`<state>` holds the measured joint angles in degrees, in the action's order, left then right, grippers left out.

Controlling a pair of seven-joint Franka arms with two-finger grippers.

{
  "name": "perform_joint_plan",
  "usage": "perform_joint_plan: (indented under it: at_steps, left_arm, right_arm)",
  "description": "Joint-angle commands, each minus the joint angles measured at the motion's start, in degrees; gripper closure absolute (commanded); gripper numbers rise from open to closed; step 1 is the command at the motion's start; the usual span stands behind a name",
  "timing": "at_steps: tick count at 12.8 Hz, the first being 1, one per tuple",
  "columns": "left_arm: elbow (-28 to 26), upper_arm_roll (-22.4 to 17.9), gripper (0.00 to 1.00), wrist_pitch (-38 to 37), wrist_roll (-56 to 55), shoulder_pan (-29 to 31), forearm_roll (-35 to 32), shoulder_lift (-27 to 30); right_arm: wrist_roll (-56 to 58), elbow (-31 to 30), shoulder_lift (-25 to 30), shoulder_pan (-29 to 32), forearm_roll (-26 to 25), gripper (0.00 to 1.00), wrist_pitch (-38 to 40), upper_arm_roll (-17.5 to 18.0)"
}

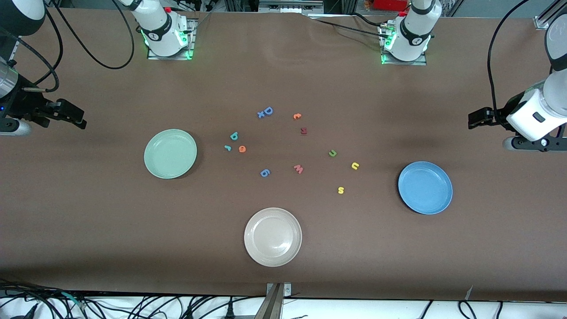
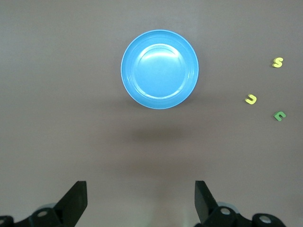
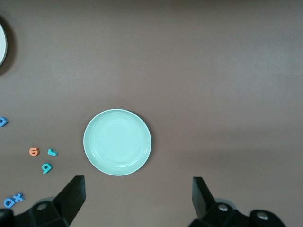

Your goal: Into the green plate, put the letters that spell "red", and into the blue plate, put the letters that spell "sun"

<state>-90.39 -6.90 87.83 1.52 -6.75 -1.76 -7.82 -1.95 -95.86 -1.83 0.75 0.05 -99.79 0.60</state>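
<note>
Brown tabletop (image 1: 283, 66) carries everything I see here. The green plate (image 1: 170, 153) sits toward the right arm's end and holds nothing; the blue plate (image 1: 425, 187) sits toward the left arm's end, likewise holding nothing.

Between them I read the letters flat on the table. The teal "d" (image 1: 234, 136), teal "r" (image 1: 227, 148) and orange "e" (image 1: 242, 149) form a tight cluster beside the green plate. The green "n" (image 1: 332, 153), yellow "u" (image 1: 355, 165) and yellow "s" (image 1: 340, 190) lie closer to the blue plate, the "s" nearest the front camera.

Other items: a cream plate (image 1: 273, 237) nearest the front camera, a blue capital "D" (image 1: 267, 110), a pink "w" (image 1: 298, 169).

The right gripper (image 1: 79, 119) hangs over bare table at its own end, fingers spread apart, holding nothing. The left gripper (image 1: 474, 120) hangs likewise at its end, fingers apart, also holding nothing. Both arms wait.
</note>
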Motion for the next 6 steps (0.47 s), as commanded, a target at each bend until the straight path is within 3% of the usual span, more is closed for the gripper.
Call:
perform_joint_plan:
  at_steps: [1,6]
  left_arm:
    - [2.31,-0.57,0.00,-0.12,1.38,-0.89,1.50,-1.83]
    - [3.03,-0.48,0.00,-0.29,1.73,-0.72,1.85,-2.29]
  right_arm:
    - [0.28,1.29,-0.55,0.39,-0.31,0.00,0.65,0.28]
    - [0.54,1.38,-0.55,0.48,-0.31,0.00,0.29,0.28]
